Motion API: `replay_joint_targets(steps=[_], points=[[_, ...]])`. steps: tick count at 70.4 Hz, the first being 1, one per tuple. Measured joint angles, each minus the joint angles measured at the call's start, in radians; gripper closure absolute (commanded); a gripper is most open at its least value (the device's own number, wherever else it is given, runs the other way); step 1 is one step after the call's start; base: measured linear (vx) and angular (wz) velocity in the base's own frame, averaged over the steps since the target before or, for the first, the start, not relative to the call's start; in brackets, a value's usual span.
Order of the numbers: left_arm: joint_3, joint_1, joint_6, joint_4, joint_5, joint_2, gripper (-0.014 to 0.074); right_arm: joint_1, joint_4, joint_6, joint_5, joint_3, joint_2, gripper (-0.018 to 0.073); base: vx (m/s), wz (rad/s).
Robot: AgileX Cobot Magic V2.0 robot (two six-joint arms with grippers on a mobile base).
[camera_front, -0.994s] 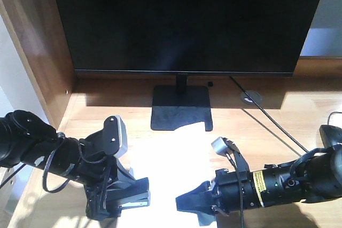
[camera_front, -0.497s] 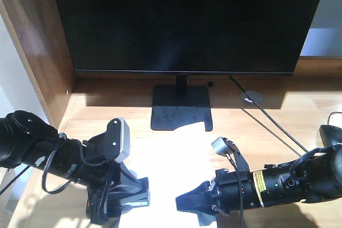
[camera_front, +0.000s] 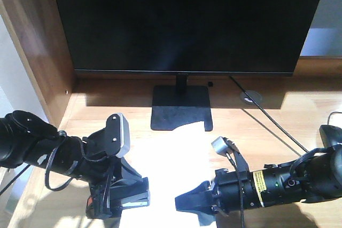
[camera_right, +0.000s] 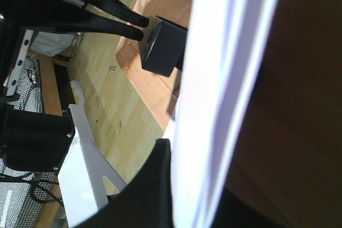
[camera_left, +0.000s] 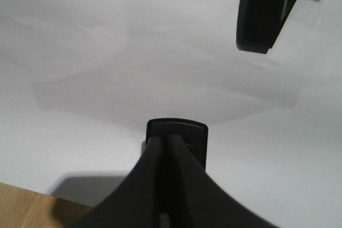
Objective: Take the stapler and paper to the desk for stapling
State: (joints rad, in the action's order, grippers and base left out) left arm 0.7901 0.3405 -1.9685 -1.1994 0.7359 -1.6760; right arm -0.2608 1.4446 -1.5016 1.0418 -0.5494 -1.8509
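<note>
1. Front view: the paper [camera_front: 171, 158] lies on the desk [camera_front: 278, 116], just before the square stand of the monitor [camera_front: 187, 20]. The left gripper [camera_front: 131, 196] sits at the sheet's left edge, clamped on the stapler [camera_front: 133, 202], a dark block with a pale strip. The right gripper [camera_front: 192, 202] sits at the sheet's near right edge; whether its jaws meet cannot be told here.
2. Left wrist view: the left gripper [camera_left: 170, 140] has its two dark fingers pressed together over the stapler [camera_left: 179, 132], which rests on the paper [camera_left: 107, 52]. The right gripper's dark tip [camera_left: 262, 20] shows at upper right.
3. Right wrist view: the paper [camera_right: 214, 105] runs edge-on between the jaws of the right gripper [camera_right: 197, 185], pinched. Beyond, the left gripper [camera_right: 136, 28] grips the stapler [camera_right: 163, 52].
</note>
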Motion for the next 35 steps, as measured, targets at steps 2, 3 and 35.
replay_joint_targets(steps=[2, 3, 35], points=[[0.000, 0.000, -0.005, 0.000, 0.000, 0.000, 0.0603, 0.000, 0.000, 0.000, 0.000, 0.000, 0.000, 0.0562, 0.00, 0.00], [0.000, 0.000, -0.008, 0.000, 0.000, 0.000, 0.0603, 0.000, 0.000, 0.000, 0.000, 0.000, 0.000, 0.0562, 0.00, 0.00], [0.000, 0.000, -0.040, -0.008, 0.004, -0.034, 0.0603, 0.000, 0.000, 0.000, 0.000, 0.000, 0.000, 0.0562, 0.00, 0.00]])
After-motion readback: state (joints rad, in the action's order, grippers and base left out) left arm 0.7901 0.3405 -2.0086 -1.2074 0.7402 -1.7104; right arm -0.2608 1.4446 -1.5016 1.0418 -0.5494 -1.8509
